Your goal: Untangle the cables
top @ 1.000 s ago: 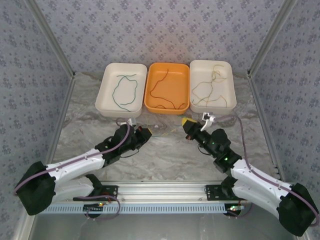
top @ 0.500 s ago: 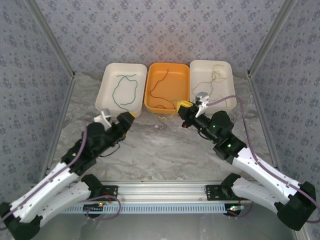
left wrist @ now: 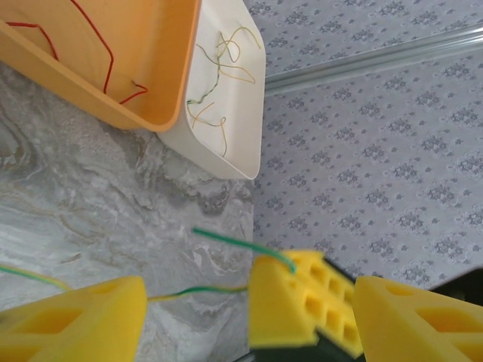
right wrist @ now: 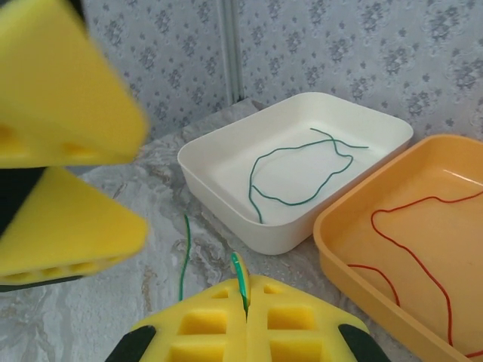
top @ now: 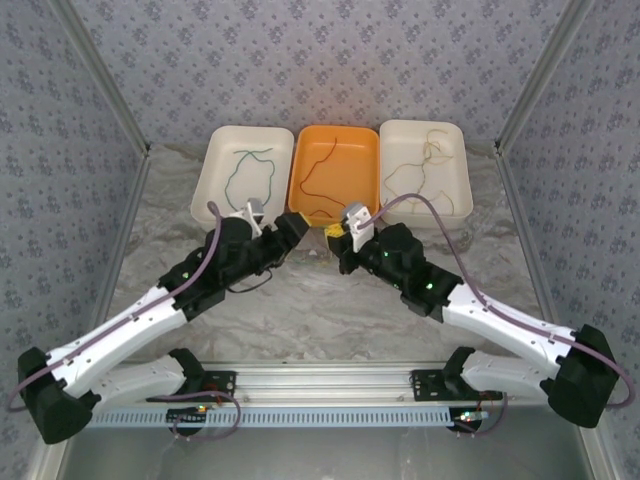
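My right gripper [right wrist: 245, 309] is shut on a thin green-and-yellow cable [right wrist: 240, 273], which sticks up out of its yellow pads. A green strand [right wrist: 183, 256] of it trails over the table. My left gripper [left wrist: 249, 320] is open, and its yellow fingers [left wrist: 72, 320] stand on either side of the right gripper's tip [left wrist: 302, 302]. The cable's green end [left wrist: 234, 243] pokes out there, and a yellow-green length [left wrist: 189, 292] runs left. From above, the left gripper [top: 295, 228] and right gripper [top: 334, 234] meet just in front of the orange tray [top: 372, 205].
Three trays line the far side. A green cable [top: 245, 180] lies in the left white tray [top: 212, 205], a red cable [top: 320, 185] in the orange one, and cream-yellow cables [top: 420, 170] in the right white tray [top: 462, 195]. Patterned walls close in on both sides.
The left gripper has opened and risen. The right gripper, still shut on the cable, has moved left to meet it.
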Robot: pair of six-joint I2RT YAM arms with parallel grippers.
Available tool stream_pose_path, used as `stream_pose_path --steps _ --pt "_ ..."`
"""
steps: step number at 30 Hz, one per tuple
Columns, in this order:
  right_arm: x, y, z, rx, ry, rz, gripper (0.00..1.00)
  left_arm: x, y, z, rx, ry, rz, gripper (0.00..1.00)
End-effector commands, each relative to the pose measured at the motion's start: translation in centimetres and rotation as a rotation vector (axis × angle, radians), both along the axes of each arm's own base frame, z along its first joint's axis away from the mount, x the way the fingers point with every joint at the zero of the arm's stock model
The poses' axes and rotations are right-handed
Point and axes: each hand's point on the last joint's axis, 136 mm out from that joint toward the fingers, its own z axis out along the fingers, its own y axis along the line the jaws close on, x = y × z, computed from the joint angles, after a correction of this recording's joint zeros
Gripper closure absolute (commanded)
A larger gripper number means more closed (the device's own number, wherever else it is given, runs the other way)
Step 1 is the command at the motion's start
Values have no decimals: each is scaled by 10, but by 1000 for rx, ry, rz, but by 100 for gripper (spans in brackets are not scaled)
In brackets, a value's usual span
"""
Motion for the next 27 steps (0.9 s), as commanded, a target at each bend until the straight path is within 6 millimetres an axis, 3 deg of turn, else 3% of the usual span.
stream_pose_path --steps 1,7,16,27 --pt "2 9 22 20 -80 -8 100 3 -16 30 -116 -42 -25 28" --pt "0 22 19 32 -93 -5 100 4 -19 17 -148 -2 -13 30" --pt "-1 19 34 114 -132 -35 100 -1 4 -9 -217 89 105 30" --pt "-11 36 19 99 -93 22 100 20 12 3 -333 81 198 32"
